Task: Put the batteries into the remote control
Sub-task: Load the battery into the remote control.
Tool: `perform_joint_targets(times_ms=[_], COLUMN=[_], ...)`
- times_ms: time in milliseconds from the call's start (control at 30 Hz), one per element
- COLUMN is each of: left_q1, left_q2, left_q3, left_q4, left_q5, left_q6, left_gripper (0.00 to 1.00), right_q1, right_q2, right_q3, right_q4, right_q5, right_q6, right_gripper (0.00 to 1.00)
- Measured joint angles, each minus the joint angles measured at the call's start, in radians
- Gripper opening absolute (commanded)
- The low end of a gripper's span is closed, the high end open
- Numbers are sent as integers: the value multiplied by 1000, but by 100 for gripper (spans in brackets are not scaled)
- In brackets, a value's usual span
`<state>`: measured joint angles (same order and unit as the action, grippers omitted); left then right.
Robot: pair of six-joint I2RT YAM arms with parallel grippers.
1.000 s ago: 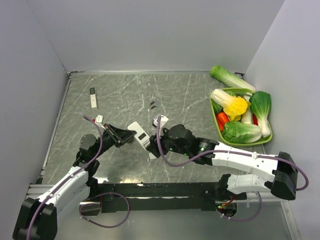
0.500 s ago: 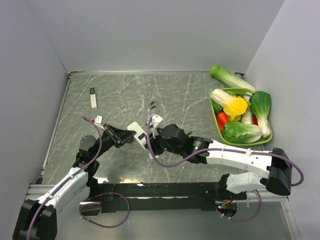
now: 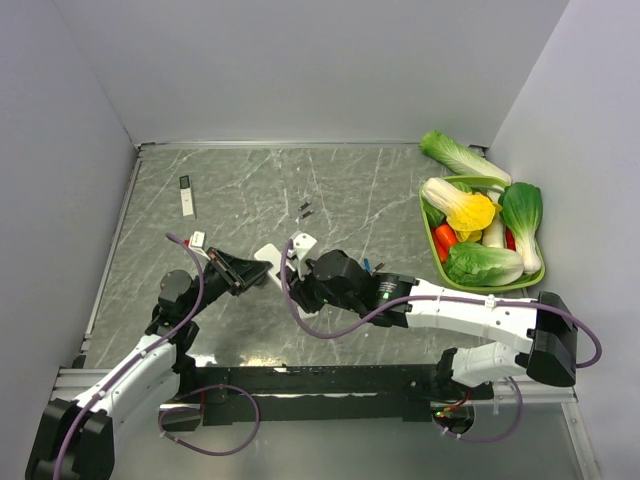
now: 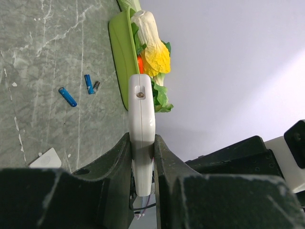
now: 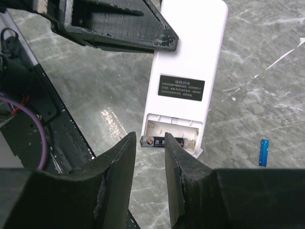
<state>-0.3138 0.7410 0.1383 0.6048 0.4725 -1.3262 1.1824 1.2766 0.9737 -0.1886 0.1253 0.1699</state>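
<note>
Compared with a second ago, the right hand (image 5: 149,137) has shifted left to the white rectangular plastic remote control (image 5: 188,57). Its fingers are drawn closer yet stay apart, over the end of a black cylindrical cell (image 5: 153,142) that lies in the remote's open battery bay (image 5: 172,131); contact cannot be confirmed. The left hand (image 4: 142,143) is pinched on the remote's edge. At the right, a green plastic tray (image 3: 425,215) holds leafy vegetables (image 3: 485,262), and two loose blue cells (image 4: 67,96) lie on the grey marbled worktop (image 3: 350,190) near it.

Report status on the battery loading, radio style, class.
Left gripper shut on remote. Right gripper straddling black battery at open compartment, grip unclear. Nothing blocking compartment.
</note>
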Motion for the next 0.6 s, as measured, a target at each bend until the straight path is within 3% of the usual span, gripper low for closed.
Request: perform_joint_targets(times_ms=[600], left_q1=[0], left_q2=[-8], left_q3=[-3], left_q4=[-3], left_q5=[-4], left_q6=[-7], left_gripper=[1], right_q1=[13], right_q2=[32], right_q3=[16], right_q4=[-17], right_q5=[45], right_q6=[-31], right_gripper=[28])
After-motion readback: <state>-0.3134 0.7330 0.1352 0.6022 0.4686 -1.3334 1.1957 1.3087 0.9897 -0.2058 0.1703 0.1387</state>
